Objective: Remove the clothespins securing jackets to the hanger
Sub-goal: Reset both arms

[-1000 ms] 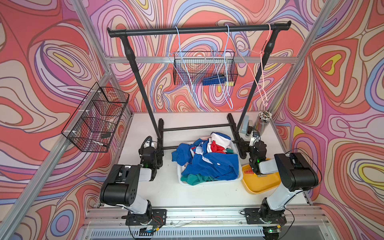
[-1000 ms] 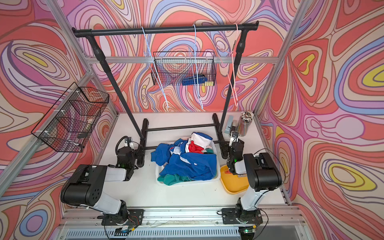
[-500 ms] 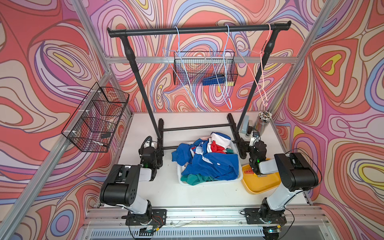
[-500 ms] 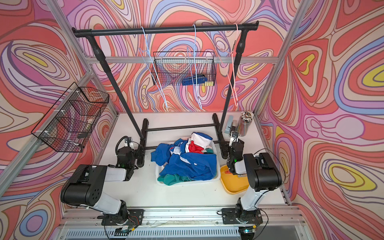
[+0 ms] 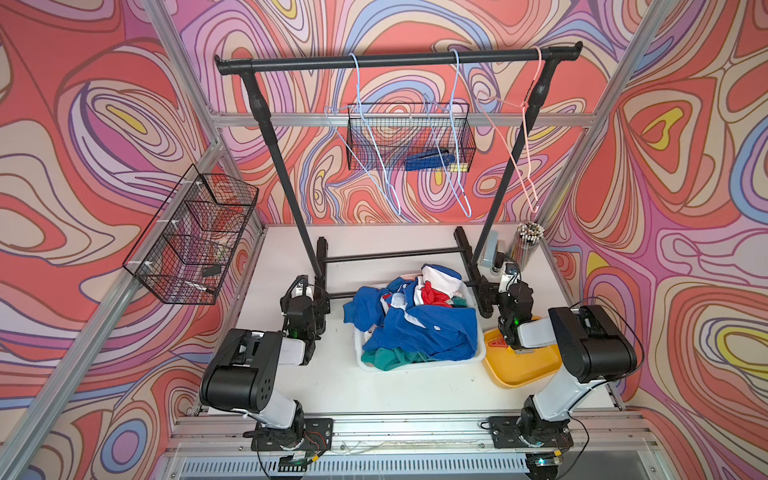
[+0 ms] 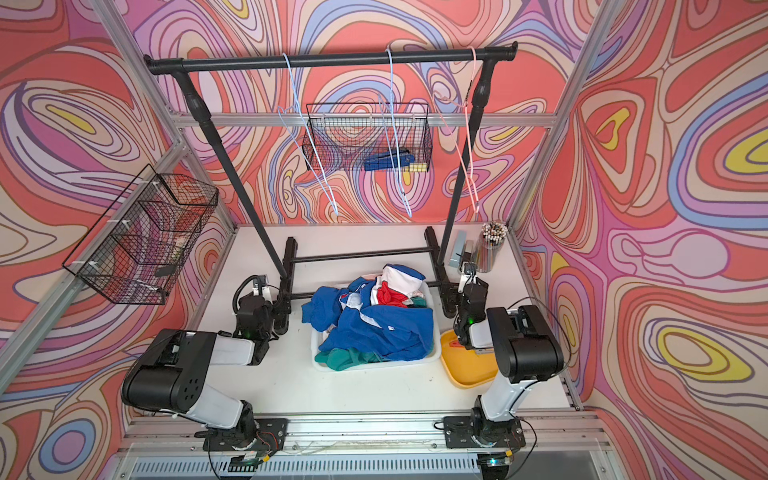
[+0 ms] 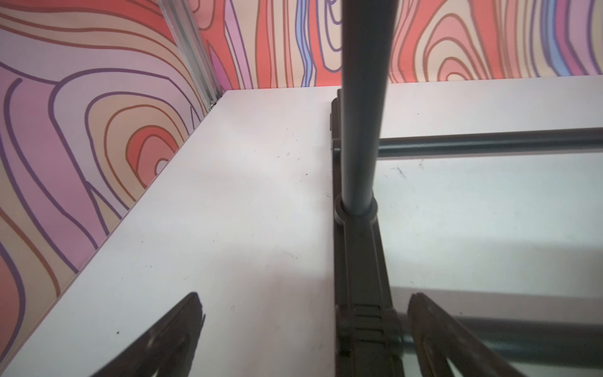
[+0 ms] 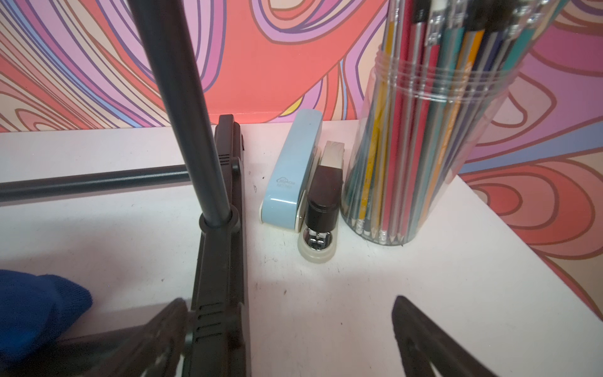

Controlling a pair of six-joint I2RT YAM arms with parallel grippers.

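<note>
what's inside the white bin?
Crumpled jackets fill the white bin: blue on top, red and white behind, teal at the front edge. Whatever lies beneath is covered.

The jackets (image 5: 428, 328) are lying heaped in a white bin (image 5: 419, 365); three wire hangers (image 5: 375, 145) (two blue, one pink) are hanging from the black rail (image 5: 395, 60), while a yellow tray (image 5: 519, 368) is sitting beside it.

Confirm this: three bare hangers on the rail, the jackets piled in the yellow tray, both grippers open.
No: the jackets are piled in the white bin, not the yellow tray beside it, as both top views show. The hangers are bare; left gripper and right gripper are open.
</note>
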